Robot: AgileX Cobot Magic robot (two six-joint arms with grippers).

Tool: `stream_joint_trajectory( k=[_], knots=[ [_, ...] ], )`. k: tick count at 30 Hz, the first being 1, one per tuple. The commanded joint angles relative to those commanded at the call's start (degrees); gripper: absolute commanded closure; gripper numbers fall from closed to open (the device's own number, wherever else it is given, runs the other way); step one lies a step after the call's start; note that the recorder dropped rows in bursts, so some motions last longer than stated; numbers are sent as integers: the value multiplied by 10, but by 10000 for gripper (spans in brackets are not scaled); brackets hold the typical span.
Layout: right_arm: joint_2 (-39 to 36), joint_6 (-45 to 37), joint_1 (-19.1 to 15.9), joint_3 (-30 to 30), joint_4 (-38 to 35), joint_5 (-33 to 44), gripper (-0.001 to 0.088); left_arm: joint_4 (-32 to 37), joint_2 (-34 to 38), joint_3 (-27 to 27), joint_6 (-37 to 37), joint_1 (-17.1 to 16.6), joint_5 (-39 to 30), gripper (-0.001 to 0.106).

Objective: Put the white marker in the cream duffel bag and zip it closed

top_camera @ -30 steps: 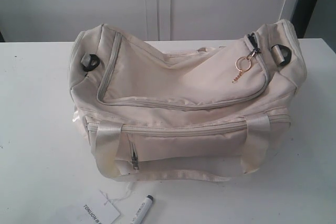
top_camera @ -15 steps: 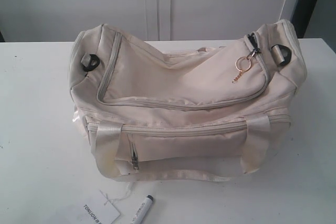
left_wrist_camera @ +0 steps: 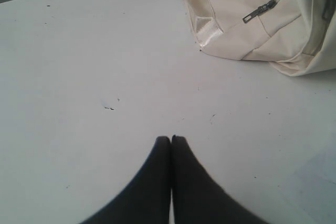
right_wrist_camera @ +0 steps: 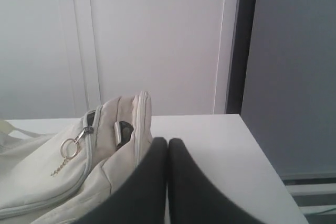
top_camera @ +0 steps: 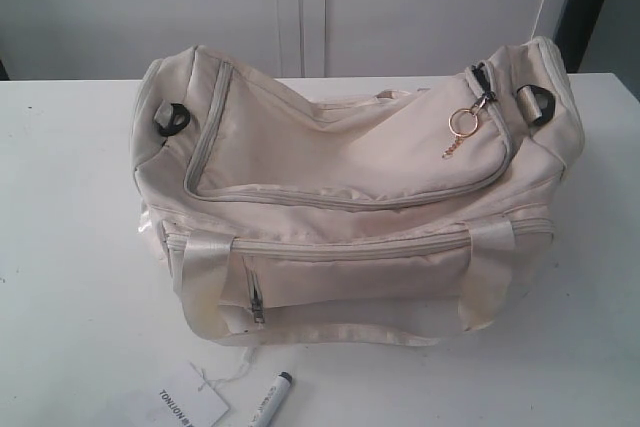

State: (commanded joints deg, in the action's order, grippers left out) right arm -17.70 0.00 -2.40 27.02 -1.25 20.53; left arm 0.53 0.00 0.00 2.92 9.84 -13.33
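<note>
Exterior view showed the white marker [top_camera: 268, 402] lying on the desk [top_camera: 70, 247] in front of the cream duffel bag [top_camera: 350, 197], just beside a paper tag [top_camera: 190, 405] and apart from both pairs of fingers, neither of which showed there. The left fingers [left_wrist_camera: 163, 150] were pressed together over bare desk, holding nothing, with the bag's front pocket corner well ahead of them and off to one side. The right fingers [right_wrist_camera: 157, 153] were likewise pressed together and empty, the bag's end and its gold keyring [right_wrist_camera: 67, 148] well ahead of them and off to the left. The curved top zipper [top_camera: 350, 202] looked shut, so the bag probably needed opening first. A one-armed tug on such soft fabric could drag the whole bag instead of running the slider. The slim round marker might roll away if nudged while fingers closed on it, or the tag could be pinched by mistake. The keyring might snag a fingertip.
</note>
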Motion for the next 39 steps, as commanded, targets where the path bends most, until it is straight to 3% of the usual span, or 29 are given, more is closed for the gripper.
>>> stream_joint_trajectory(
  k=[13,21,28,33,39],
  knots=[
    [-127,0,0,99,-9,133,868,0,0,0,0,0,0,1053],
    [-209,-21,0,152,-57,192,868,0,0,0,0,0,0,1053],
    [-259,-48,0,170,-80,181,868,0,0,0,0,0,0,1053],
    [-256,-48,0,169,-81,150,868,0,0,0,0,0,0,1053],
    [-251,-41,0,169,-86,165,868,0,0,0,0,0,0,1053]
  ],
)
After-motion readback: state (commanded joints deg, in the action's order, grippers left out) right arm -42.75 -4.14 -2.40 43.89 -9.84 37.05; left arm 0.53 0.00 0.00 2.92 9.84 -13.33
